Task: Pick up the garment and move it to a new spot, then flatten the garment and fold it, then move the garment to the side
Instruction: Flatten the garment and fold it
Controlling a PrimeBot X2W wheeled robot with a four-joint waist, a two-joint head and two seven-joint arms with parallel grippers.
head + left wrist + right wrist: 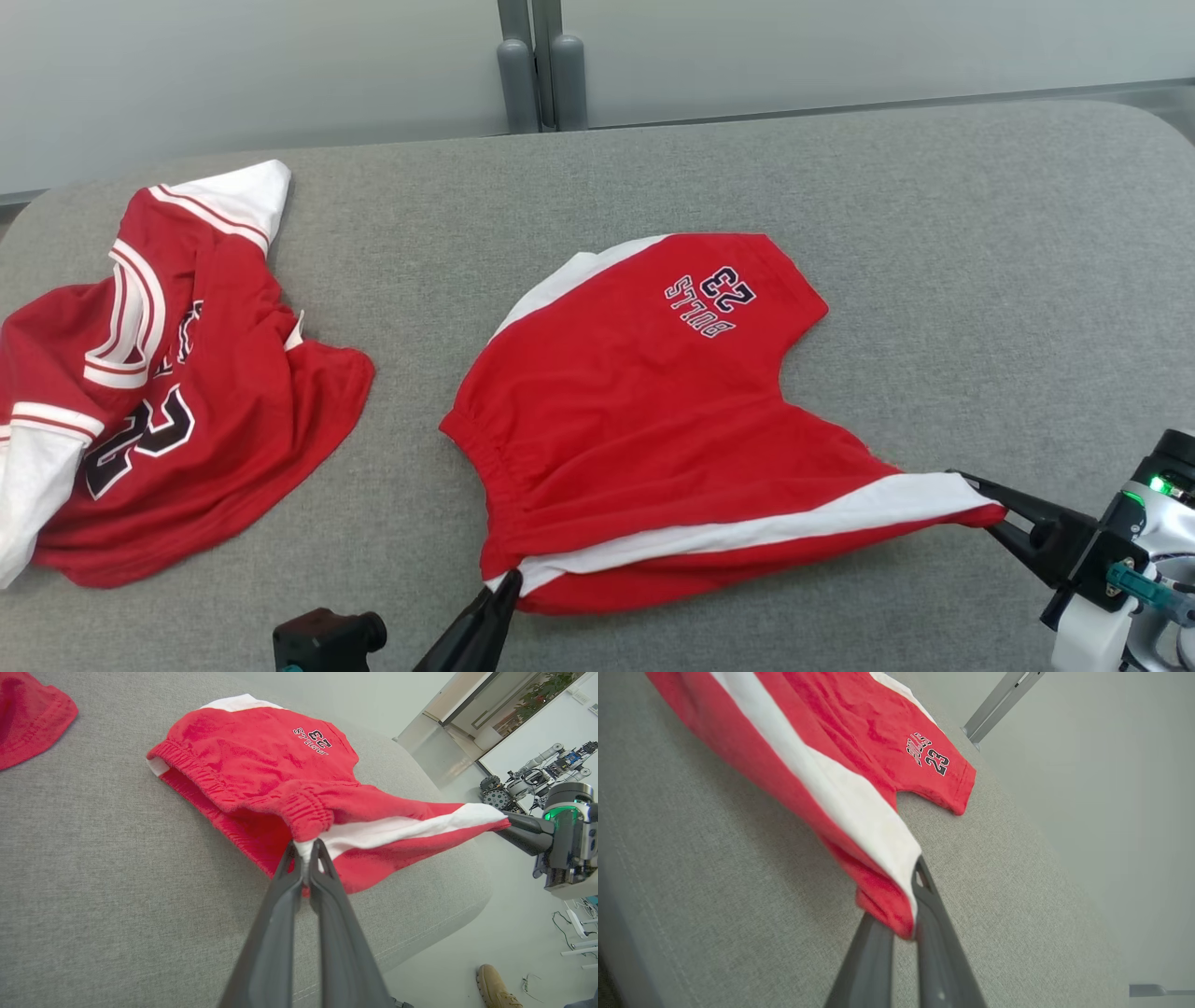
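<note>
The garment is a pair of red shorts (644, 401) with a white side stripe and "BULLS 23" print, lying in the middle of the grey padded table (840, 187). My left gripper (509, 583) is shut on the waistband corner near the front edge; the left wrist view shows the fabric (261, 751) pinched between its tips (306, 851). My right gripper (991, 513) is shut on the hem corner at the stripe's end, to the right. The stripe edge is stretched between both grippers and lifted slightly off the table. In the right wrist view the hem (850, 802) drapes over that gripper's tips (910, 905).
A crumpled red and white jersey (168, 392) lies at the table's left end. A grey post (541, 75) stands behind the far edge. Beyond the table's rounded right edge (467, 905) a person's tan shoe (495, 989) rests on the floor.
</note>
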